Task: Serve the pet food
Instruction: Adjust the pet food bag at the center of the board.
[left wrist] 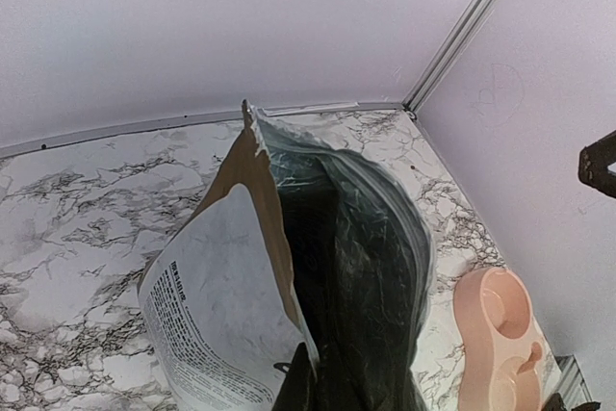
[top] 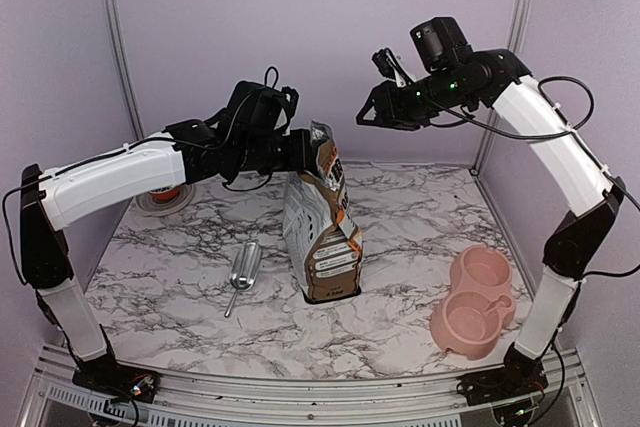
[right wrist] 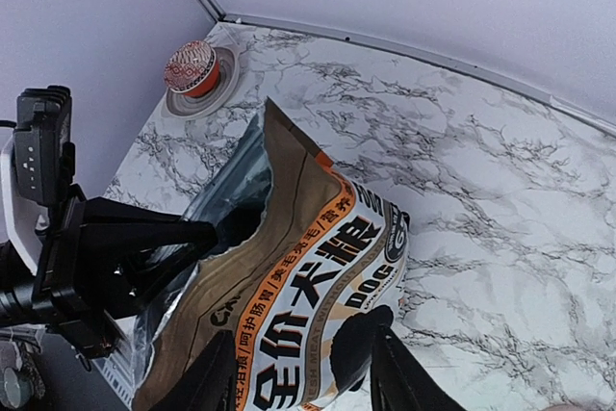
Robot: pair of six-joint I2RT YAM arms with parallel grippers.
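1. At the lower right of the overhead view, a pink plastic double-bowl pet feeder [top: 474, 299] sits on the white marble-patterned desk [top: 420, 217].
2. Left of centre, a small silver metal scoop [top: 243, 267] lies flat on the desk. Its handle points toward the near edge, and it is clear of the bag.
3. At the centre, the brown-and-white paper pet food bag [top: 322, 232], printed with black Chinese characters and "DOG", stands upright. Its top is torn open and shows a silvery lining. The inside is dark, so the kibble cannot be made out.
4. The left gripper [top: 305, 150] is clenched on the bag's upper rim, on its left side.
5. The right gripper [top: 362, 117] hovers above and to the right of the bag's mouth. Its fingers are parted, holding nothing and clear of the bag.
6. At the far left by the back wall, a reddish mesh ball [top: 166, 194] rests on a small round dish [top: 150, 203].
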